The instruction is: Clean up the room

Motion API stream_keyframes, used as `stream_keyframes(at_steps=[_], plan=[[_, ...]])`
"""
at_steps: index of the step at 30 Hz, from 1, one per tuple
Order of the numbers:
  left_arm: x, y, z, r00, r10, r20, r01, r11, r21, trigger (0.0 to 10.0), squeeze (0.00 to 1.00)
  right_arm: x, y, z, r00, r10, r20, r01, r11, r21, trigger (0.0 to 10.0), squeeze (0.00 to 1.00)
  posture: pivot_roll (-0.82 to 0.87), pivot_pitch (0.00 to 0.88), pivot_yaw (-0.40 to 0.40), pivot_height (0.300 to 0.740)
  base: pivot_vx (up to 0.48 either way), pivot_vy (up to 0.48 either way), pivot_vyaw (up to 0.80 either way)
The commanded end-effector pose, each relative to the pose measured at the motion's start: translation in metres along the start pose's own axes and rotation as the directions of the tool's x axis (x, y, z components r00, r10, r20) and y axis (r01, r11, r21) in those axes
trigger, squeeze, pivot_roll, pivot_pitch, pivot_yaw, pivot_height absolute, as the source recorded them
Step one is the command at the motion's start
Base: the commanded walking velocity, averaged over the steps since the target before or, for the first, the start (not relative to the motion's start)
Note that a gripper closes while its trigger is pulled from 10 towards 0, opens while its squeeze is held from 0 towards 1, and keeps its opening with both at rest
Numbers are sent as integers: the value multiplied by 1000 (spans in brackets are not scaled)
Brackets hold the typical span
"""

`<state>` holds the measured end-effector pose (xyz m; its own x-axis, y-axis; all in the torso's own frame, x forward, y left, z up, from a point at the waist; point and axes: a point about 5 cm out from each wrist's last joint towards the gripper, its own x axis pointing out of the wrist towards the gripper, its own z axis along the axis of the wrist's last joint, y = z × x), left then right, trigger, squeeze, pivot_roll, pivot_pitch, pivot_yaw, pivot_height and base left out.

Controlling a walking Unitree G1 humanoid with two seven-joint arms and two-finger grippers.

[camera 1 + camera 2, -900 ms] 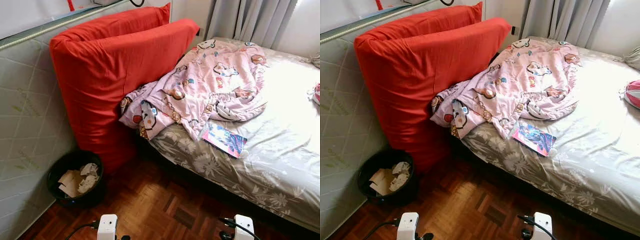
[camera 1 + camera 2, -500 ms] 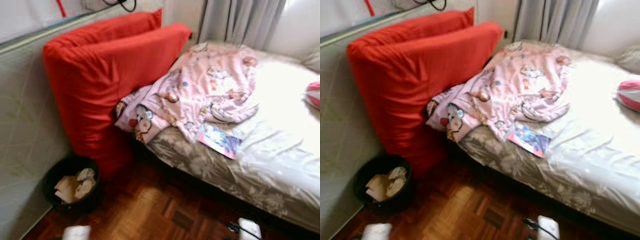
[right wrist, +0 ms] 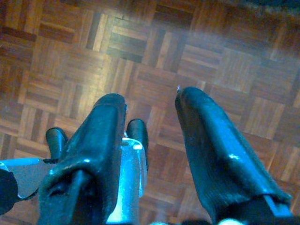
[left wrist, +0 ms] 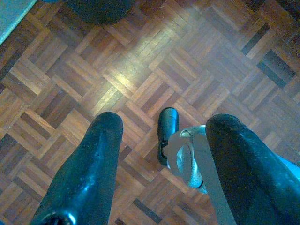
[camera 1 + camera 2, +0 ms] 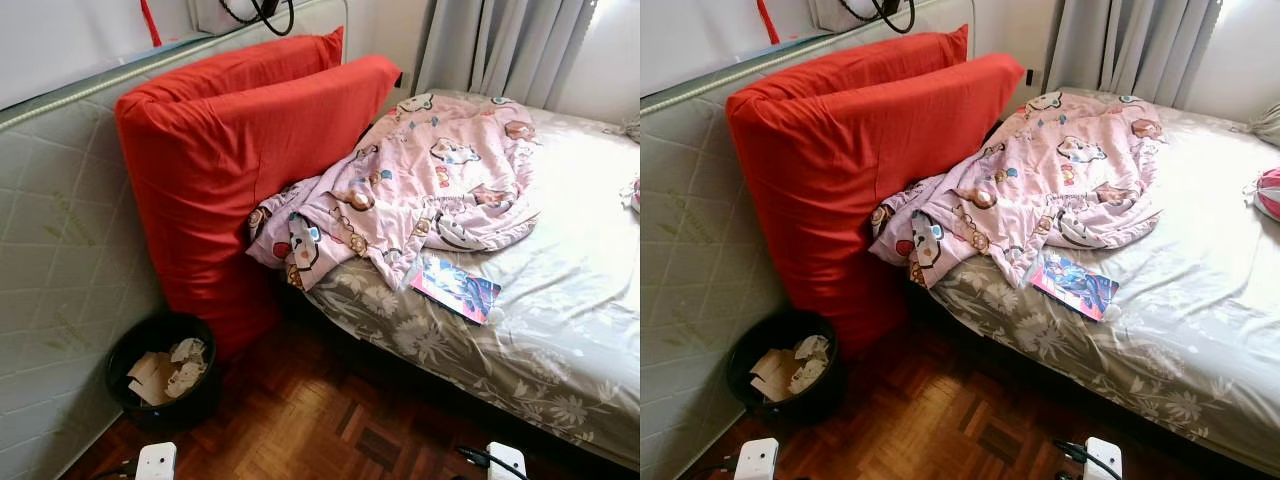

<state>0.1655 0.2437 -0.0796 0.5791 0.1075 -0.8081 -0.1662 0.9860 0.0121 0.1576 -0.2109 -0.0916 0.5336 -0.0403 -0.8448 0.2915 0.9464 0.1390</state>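
Left eye view: a bed (image 5: pixel 560 330) carries a crumpled pink blanket (image 5: pixel 420 190) and a booklet (image 5: pixel 455 288) near its floor-side edge. Beside the bed's head, a red cushion (image 5: pixel 230 170) stands over a bin (image 5: pixel 160 370) of paper. Left gripper (image 4: pixel 161 136) and right gripper (image 3: pixel 150 122) hang parted, empty, above the parquet (image 4: pixel 140 70).
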Motion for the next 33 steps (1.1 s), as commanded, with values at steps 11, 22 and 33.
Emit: stream_keyframes(at_steps=[11,22,33], plan=[[3,0,16,1000,-14,26,14,1000,17,10000,0,5,17,21,998,46,48,-46,999,-3,10000,0,78,0,19,740,0,0,0],[5,-21,8,998,-65,8,65,998,21,10000,0,5,9,39,995,28,92,-25,999,-33,10000,0,44,0,-22,740,0,0,0],[5,-28,6,997,-77,5,76,997,30,10000,0,4,5,51,989,36,141,-36,999,-2,10000,0,52,0,-19,740,0,0,0]])
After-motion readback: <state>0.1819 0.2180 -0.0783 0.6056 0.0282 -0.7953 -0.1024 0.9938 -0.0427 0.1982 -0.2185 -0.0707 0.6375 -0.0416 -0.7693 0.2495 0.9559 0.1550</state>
